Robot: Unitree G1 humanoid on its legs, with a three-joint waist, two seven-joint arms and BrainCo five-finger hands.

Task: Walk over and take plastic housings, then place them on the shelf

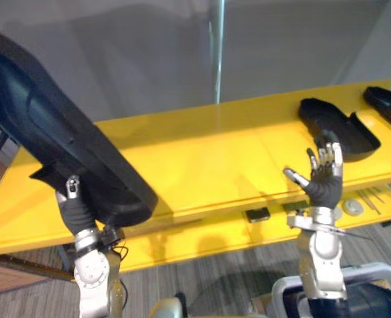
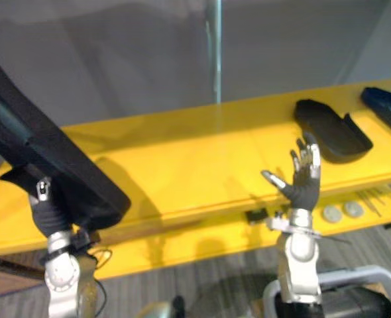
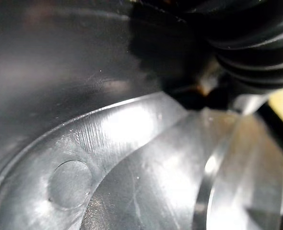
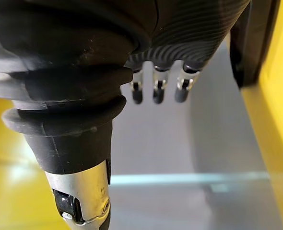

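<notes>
A long black plastic housing (image 1: 56,132) hangs tilted over the left end of the yellow shelf (image 1: 209,159), its low end near the shelf's front edge. My left hand (image 1: 75,211) holds it from below, thumb up against its near side; the fingers are hidden behind it. The left wrist view shows the housing's glossy inner surface (image 3: 84,143) from very close. My right hand (image 1: 325,182) is raised in front of the shelf, open and empty, fingers (image 4: 156,91) straight. Just beyond it a second black housing (image 1: 338,126) lies on the shelf, apart from the hand.
A third dark housing (image 1: 388,106) lies at the shelf's far right end. The lower yellow level holds a small dark block (image 1: 257,214), round discs (image 1: 352,207) and thin tools. A metal pole (image 1: 217,53) rises behind the shelf against a grey wall.
</notes>
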